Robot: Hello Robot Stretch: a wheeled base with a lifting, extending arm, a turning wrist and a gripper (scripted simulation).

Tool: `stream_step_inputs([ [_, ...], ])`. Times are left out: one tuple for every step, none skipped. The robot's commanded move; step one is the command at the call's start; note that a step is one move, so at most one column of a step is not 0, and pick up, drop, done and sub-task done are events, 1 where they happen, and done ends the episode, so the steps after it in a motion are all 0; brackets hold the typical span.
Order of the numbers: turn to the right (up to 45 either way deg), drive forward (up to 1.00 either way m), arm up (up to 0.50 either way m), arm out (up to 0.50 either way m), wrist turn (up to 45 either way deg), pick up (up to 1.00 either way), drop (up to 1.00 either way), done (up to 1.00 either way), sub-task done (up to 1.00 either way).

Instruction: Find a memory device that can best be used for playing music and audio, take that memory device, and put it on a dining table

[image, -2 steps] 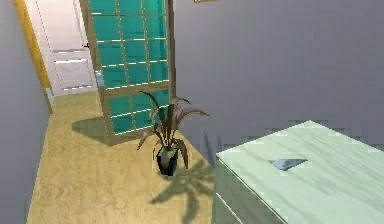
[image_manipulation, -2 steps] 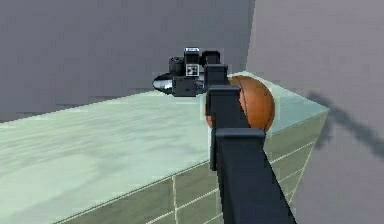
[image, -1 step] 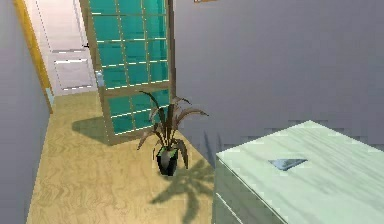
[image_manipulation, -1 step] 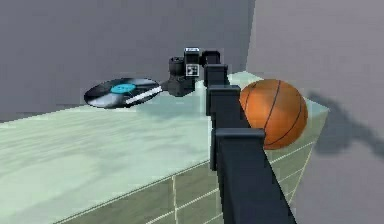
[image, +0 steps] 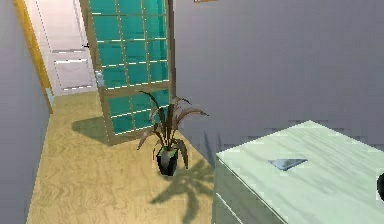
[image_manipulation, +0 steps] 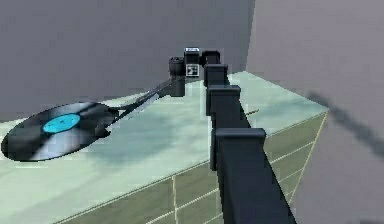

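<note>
A black vinyl record (image_manipulation: 55,128) with a blue centre label is tilted above the pale green dresser top (image_manipulation: 150,150) at the arm side view's left. The dark arm bar (image_manipulation: 235,150) rises from the bottom edge, and past its two white marker squares (image_manipulation: 200,57) sits the gripper's dark body. Its thin fingers run down and left, so my gripper (image_manipulation: 108,120) ends at the record's near edge. It holds the record by its edge, raised above the surface there. A dark rounded edge (image: 381,185) shows at the forward view's right side.
The pale green dresser (image: 300,185) fills the forward view's lower right, with a small grey flat thing (image: 290,163) on top. A potted plant (image: 170,135) stands on the wood floor before it. Behind are a teal glass-block panel (image: 128,60) and a white door (image: 65,45).
</note>
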Motion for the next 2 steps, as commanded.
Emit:
stream_step_inputs([
  [0.0, 0.00, 0.00, 0.00, -36.0, 0.00, 0.00, 0.00, 0.00],
  [0.0, 0.00, 0.00, -0.38, 0.0, 0.00, 0.00, 0.00, 0.00],
])
